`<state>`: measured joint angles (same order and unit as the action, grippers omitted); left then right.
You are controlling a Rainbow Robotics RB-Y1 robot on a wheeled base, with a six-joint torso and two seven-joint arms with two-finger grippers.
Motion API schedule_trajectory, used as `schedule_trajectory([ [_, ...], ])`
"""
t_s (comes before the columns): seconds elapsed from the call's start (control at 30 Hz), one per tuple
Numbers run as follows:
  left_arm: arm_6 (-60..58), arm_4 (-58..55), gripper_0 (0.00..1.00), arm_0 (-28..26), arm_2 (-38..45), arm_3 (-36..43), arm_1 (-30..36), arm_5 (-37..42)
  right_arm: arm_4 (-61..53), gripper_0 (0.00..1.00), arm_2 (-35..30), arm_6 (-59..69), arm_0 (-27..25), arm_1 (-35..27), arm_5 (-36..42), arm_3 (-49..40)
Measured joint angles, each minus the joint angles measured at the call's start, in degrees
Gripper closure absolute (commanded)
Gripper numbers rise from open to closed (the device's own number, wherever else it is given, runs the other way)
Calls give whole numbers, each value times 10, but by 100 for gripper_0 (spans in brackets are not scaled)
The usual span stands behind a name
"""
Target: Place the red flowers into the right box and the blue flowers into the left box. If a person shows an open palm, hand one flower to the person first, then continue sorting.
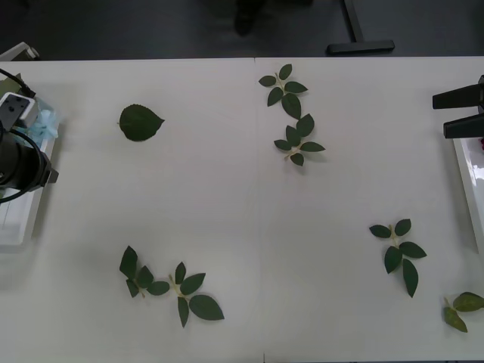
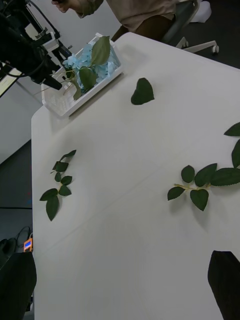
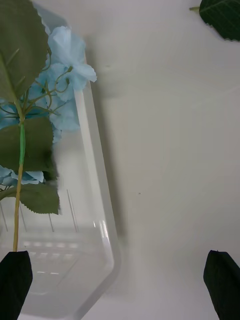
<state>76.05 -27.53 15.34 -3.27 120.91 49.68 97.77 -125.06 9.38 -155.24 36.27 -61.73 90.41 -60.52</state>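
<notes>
our left gripper (image 3: pixel 117 285) hangs open over the left box (image 3: pixel 102 235); the blue flowers (image 3: pixel 62 75) lie inside it, stem running lengthwise, one finger beside the stem's end. farther off, our right gripper (image 1: pixel 461 112) sits spread at the right box (image 1: pixel 467 175), whose contents are cut off; we see only a bit of red there.

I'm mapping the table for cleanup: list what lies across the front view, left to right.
left gripper over the left box → single leaf → near sprig → far sprig → right sprig → right gripper.
</notes>
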Motion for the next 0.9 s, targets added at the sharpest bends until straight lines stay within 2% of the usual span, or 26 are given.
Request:
schedule_trajectory([
  [0.2,-2,80,0,0,-78,77,-26,35,0,0,0,0,0,0,0,0],
  [0.4,-81,168,0,-1,-195,102,-77,8,0,0,0,0,0,0,0,0],
  [0.6,-120,165,0,-56,-219,101,-94,-203,0,0,0,0,0,0,0,0],
  [0.8,-120,21,0,-117,-217,91,-63,-422,0,0,0,0,0,0,0,0],
  [0.9,-119,-61,0,-127,-213,92,-37,-456,0,0,0,0,0,0,0,0],
])
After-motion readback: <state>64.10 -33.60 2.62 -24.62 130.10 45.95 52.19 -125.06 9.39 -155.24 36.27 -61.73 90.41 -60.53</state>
